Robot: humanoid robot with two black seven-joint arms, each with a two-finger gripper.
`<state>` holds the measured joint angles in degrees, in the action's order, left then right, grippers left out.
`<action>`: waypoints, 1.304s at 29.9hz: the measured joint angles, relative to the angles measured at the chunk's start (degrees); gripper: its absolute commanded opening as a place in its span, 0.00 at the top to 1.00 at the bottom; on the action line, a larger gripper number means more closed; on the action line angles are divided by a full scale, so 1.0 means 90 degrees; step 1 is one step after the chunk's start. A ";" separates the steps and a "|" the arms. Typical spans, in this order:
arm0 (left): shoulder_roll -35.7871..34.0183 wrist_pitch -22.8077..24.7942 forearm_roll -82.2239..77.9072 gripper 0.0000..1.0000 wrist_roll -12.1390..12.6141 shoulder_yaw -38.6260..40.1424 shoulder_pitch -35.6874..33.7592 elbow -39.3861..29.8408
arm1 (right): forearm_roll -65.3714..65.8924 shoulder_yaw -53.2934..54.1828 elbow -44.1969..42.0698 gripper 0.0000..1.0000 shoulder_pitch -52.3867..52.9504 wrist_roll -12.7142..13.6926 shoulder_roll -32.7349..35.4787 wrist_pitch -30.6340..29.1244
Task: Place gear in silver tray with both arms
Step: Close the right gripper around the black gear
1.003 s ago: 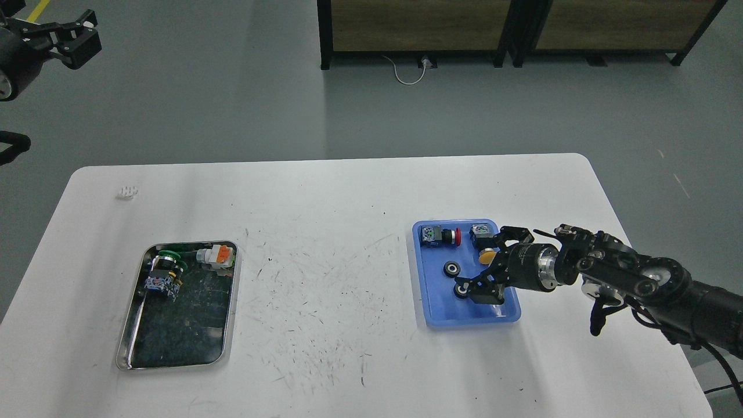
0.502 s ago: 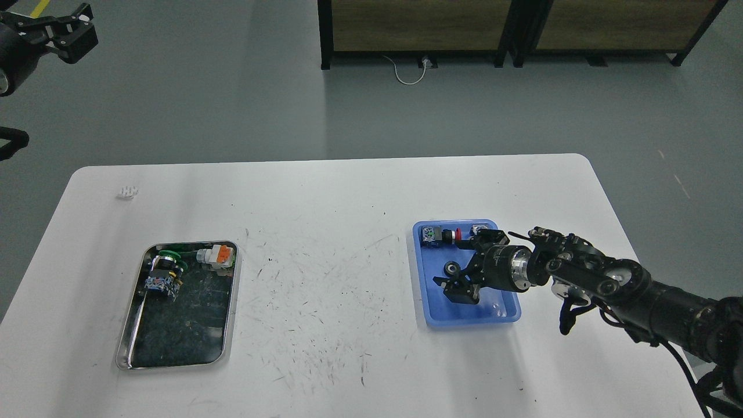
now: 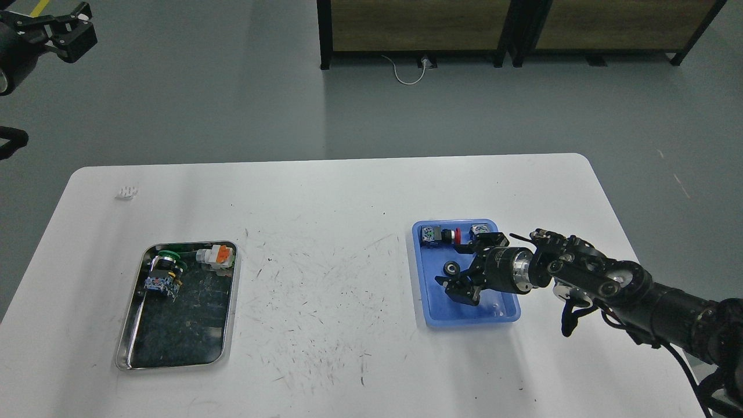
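Note:
The silver tray (image 3: 124,343) lies on the white table at the left and holds several parts at its far end. A small black gear (image 3: 451,267) lies in the blue plastic tray (image 3: 471,320) at the right. My right gripper (image 3: 460,271) is low over the blue tray, its two fingers spread open, and the gear sits at about its fingertips. A second gear seen earlier is hidden under this gripper. My left gripper (image 3: 65,28) is open and empty, raised high at the top left, off the table and far from both trays.
In the silver tray lie a green-capped switch (image 3: 165,270) and a white-and-orange part (image 3: 216,257). The blue tray also holds a red-button switch (image 3: 442,235) and a small block (image 3: 479,229). A small white piece (image 3: 127,191) lies far left. Wooden cabinets (image 3: 418,26) stand behind.
My right gripper has moved left across the blue tray, covering the nearer gear, then barely shifted. My left gripper rose slightly at the top left.

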<state>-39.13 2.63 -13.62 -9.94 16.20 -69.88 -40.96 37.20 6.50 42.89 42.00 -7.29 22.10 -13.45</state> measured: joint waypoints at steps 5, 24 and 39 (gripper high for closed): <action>-0.0016 0.0000 0.0000 0.01 0.0007 -0.0002 -0.0007 0.0000 | 0.0067 0.0000 -0.0033 0.27 -0.0028 0.0000 -0.0025 0.0000; -0.0029 0.0000 0.0000 0.01 0.0014 -0.0002 -0.0019 0.0000 | 0.0135 0.0086 -0.0144 0.42 -0.0048 -0.0009 -0.0014 0.0000; -0.0046 -0.0005 0.0000 0.01 0.0021 0.0007 -0.0030 0.0001 | 0.0135 0.0096 -0.0147 0.61 -0.0038 -0.0012 -0.0043 -0.0008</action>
<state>-39.55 2.59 -13.62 -9.75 16.26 -70.14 -40.96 38.41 7.37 41.57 41.66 -7.40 21.71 -13.53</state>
